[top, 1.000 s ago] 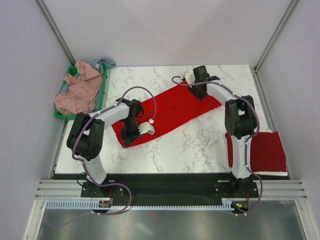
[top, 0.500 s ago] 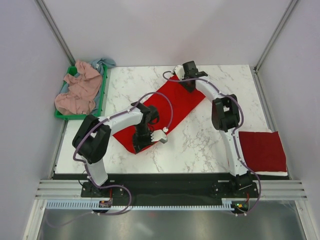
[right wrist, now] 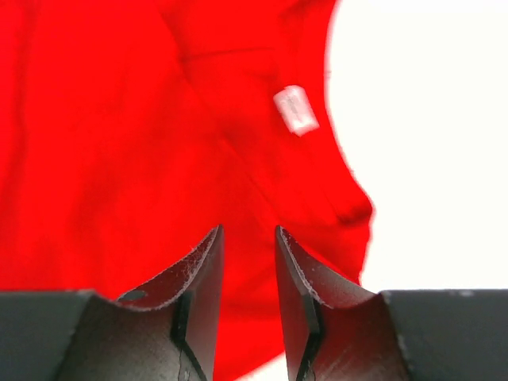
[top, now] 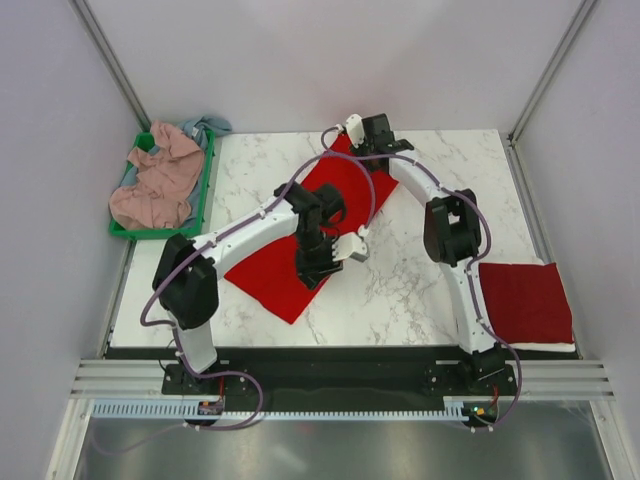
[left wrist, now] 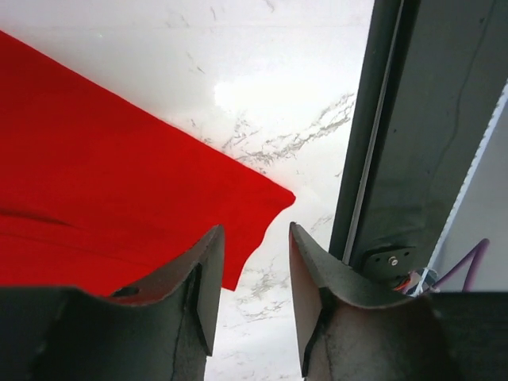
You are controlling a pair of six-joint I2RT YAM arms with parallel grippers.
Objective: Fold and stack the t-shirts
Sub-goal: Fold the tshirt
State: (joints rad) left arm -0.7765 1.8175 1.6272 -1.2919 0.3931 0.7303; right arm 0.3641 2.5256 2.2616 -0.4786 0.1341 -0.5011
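Marble table [top: 420, 285]: both arms stretched inward over red t-shirt [top: 268, 277]; left jaws open, empty; right jaws parted, grip unclear.

From above, the light is even and diffuse, falling from overhead. The table [top: 430, 280] and the white walls [top: 330, 60] are bright, and what shadows lie on the marble are faint and soft-edged. That view is sharp across the frame, and the red shirt [top: 265, 285] is so saturated that its folds barely show.

In the left wrist view a white patch of glare sits on the marble, and the left gripper [left wrist: 254, 230] is dark and slightly soft in the foreground.

The right wrist view is the harshest—the table is blown out to plain white, and the shirt and its label [right wrist: 295, 109] are blurred. The right gripper [right wrist: 248, 230] stands in shade, with pale, grainy edges.
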